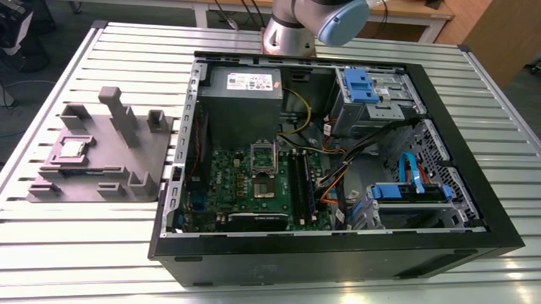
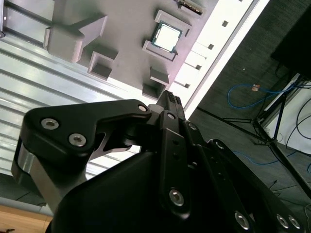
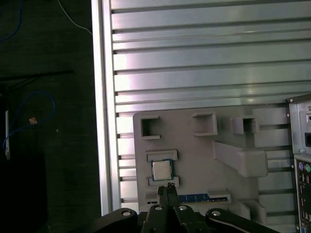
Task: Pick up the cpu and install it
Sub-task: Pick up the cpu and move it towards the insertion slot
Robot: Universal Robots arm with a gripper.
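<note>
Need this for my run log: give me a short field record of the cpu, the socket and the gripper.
cpu: flat in a recess of the grey fixture, untouched
grey fixture: on the slatted table, to the exterior view's left of the open computer case
socket: on the green board inside the case
gripper: shut, empty, apart from the cpu

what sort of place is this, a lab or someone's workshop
Most likely a robotics lab bench set up for PC assembly: an open computer case lies on a slatted aluminium table, a grey fixture beside it holds the cpu, and a robot arm stands at the table's edge.
</note>
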